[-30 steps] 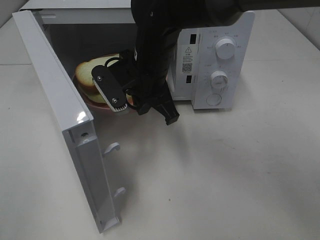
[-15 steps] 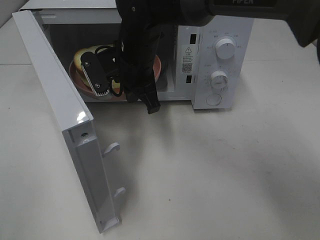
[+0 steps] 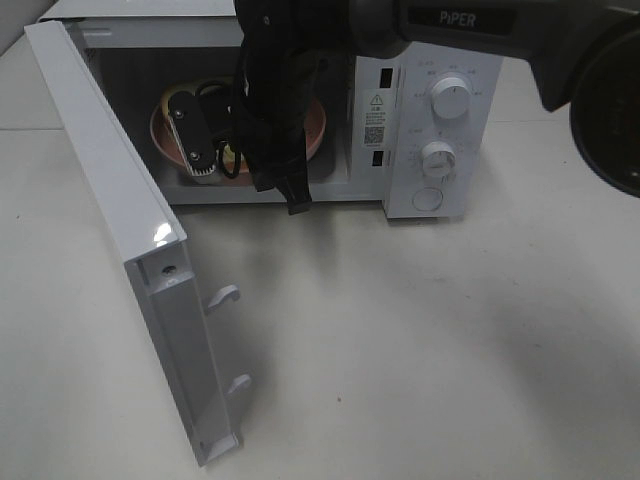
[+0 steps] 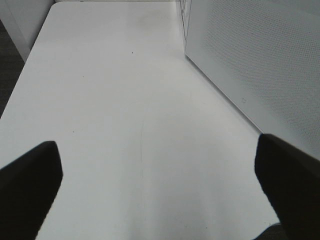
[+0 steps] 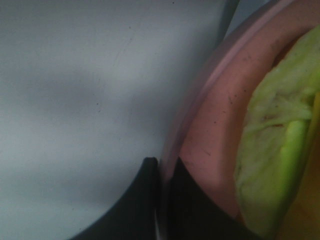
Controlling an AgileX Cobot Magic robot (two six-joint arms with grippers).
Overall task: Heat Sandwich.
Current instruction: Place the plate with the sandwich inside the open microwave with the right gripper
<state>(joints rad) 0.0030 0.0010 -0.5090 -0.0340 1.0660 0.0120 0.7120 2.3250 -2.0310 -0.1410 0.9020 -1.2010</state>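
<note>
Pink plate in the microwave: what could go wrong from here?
The right gripper pinches only the rim of the pink plate; on release the plate may tip or drag, shifting the sandwich.
The arm fills the microwave opening and may clip its frame or the open door backing out.

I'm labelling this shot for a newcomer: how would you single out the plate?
Find the white microwave with its door swung open. Inside its chamber lies a round pink plate, partly hidden by the black arm. It is the only pink thing there, holds the sandwich, and the right gripper pinches its rim.
</note>
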